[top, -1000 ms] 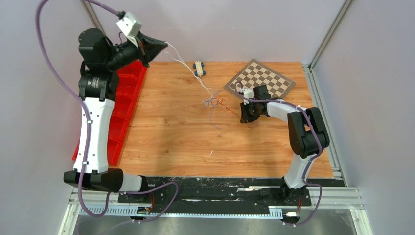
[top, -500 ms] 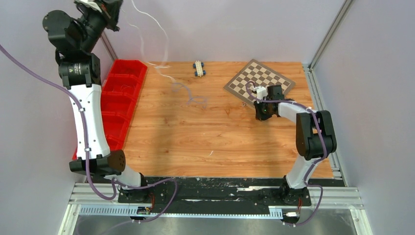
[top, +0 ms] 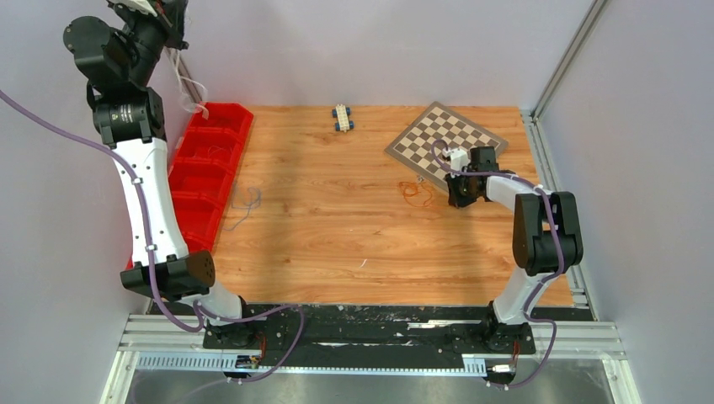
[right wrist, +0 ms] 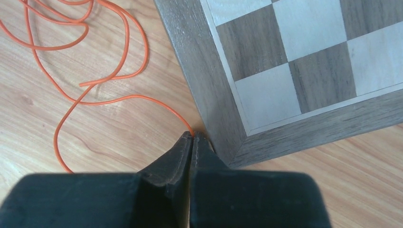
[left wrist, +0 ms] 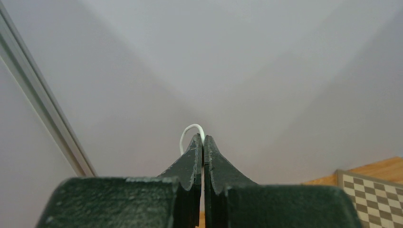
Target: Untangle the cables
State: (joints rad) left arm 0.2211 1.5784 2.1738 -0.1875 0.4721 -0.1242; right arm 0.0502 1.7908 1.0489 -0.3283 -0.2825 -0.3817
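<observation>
The cables lie apart. My left gripper (left wrist: 203, 137) is raised high at the back left (top: 171, 12) and shut on a thin white cable (left wrist: 189, 131). That white cable (top: 180, 74) hangs down toward the red bins. A grey-purple cable (top: 245, 203) lies loose on the table beside the bins. My right gripper (right wrist: 192, 136) is low on the table, shut on the end of an orange cable (right wrist: 97, 101). In the top view the orange cable (top: 413, 192) curls just left of the right gripper (top: 451, 199), at the chessboard's near corner.
A wooden chessboard (top: 446, 135) lies at the back right, its corner (right wrist: 223, 114) touching my right fingers. Red bins (top: 205, 168) line the left table edge. A small white-and-blue block (top: 342, 117) sits at the back centre. A white scrap (top: 364, 263) lies near the front.
The knot has come apart. My left arm swung up and left, carrying the white cable over the bins and dragging the grey-purple cable leftward. The right gripper drew the orange cable toward the chessboard.
</observation>
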